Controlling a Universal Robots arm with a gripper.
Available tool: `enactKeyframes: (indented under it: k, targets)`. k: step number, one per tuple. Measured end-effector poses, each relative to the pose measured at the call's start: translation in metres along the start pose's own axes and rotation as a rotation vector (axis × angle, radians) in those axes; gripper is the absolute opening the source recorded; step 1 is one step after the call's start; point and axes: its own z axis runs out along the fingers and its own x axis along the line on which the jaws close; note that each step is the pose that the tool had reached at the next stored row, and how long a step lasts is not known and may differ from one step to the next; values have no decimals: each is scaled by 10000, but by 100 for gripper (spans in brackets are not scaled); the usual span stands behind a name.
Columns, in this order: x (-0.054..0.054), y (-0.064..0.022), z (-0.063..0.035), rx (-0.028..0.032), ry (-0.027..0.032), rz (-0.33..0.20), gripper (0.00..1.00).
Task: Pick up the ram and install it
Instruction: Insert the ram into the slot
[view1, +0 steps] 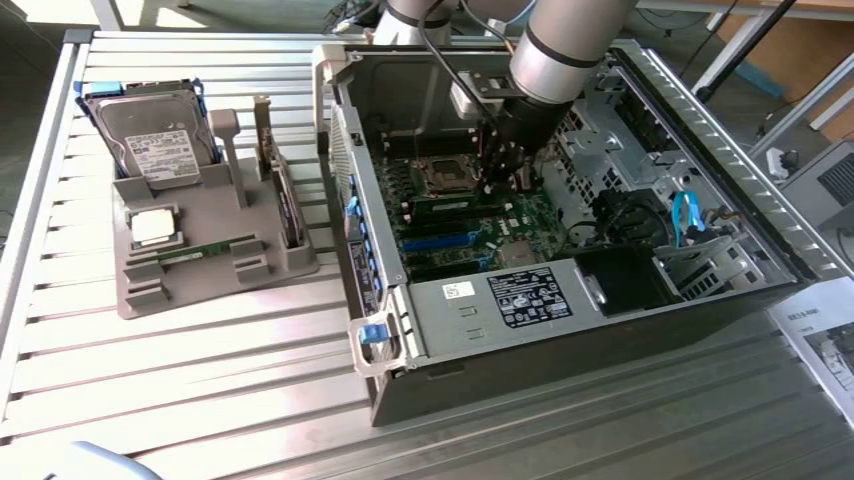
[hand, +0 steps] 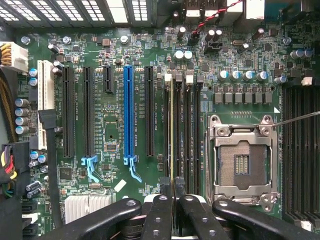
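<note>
While I watch the feed from my desk, the gripper is down inside the open computer case, over the motherboard, just toward three o'clock of the processor socket in the exterior view. On the wrist view the gripper is pressed together on the ram, which I see edge-on as a thin pale line pinched between the black fingers. The ram stands upright in line with the row of black memory slots, between the blue expansion slot and the open processor socket. Whether it is fully seated in its slot I cannot tell.

Toward nine o'clock of the case in the exterior view, a grey parts holder sits on the slatted metal table. It carries a hard drive at its twelve o'clock end, a square processor chip below it, and a second ram stick lying flat just beside that chip.
</note>
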Motion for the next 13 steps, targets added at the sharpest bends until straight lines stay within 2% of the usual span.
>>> enactKeyframes:
  k: [13]
  targets:
    - [10, -11, 3, 1, -3, 1, 12]
